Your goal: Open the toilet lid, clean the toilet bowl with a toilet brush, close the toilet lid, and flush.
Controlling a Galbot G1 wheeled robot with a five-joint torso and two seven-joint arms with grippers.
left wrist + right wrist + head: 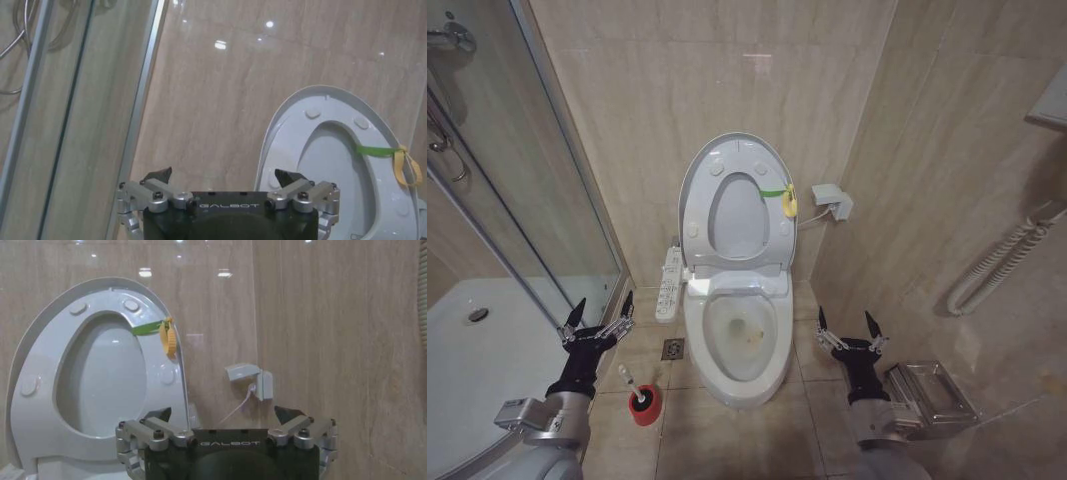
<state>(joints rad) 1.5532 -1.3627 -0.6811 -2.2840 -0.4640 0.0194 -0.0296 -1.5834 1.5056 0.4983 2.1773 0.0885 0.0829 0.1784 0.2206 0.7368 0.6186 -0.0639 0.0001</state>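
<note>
Black-tipped jaws stand spread and empty on both grippers: left gripper (pixel 600 314) lower left of frame, right gripper (pixel 848 325) lower right. Between them the toilet bowl (pixel 739 340) runs its long axis toward the wall, the toilet lid (pixel 693 190) upright against the tiles. The toilet brush (pixel 630 381) leans handle-up in its red holder (pixel 645 405), just below the left gripper.

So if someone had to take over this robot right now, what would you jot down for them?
Left gripper: open, empty, hovering above the toilet brush in its red holder on the floor.
Right gripper: open, empty, hovering right of the toilet bowl.
Done: toilet lid is up against the wall, seat raised with it.
Left: grasp brush, scrub the stained bowl, close lid, flush.
</note>
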